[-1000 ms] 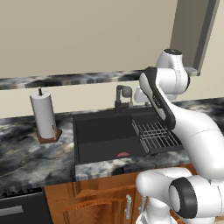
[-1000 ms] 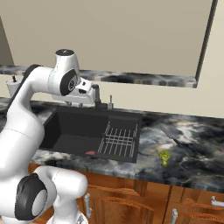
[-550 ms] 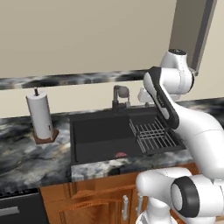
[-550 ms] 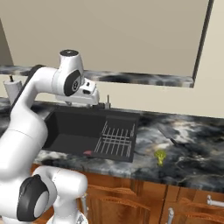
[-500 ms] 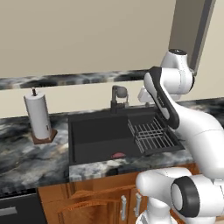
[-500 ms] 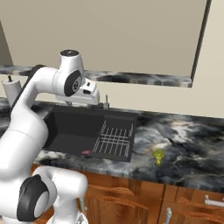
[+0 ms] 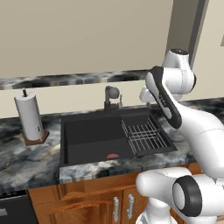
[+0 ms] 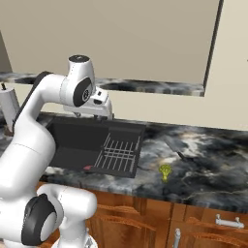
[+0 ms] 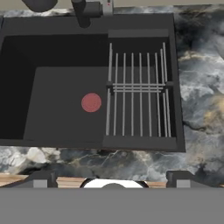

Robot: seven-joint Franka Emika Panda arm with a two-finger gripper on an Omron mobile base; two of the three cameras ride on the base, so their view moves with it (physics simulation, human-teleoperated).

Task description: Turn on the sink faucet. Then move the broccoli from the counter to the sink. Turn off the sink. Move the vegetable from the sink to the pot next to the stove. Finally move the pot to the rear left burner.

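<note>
Over on the left a paper towel roll stands on the counter, and next to it the dark sink holds nothing but its red drain plug and a wire rack; I can't make out any water coming from the faucet, so whether it's on is hard to judge. The gripper hangs in front of the sink with its fingers spread wide and empty. Further right the broccoli sits on the counter near the front edge, well apart from the sink, so moving it and every pot step look left to do.
</note>
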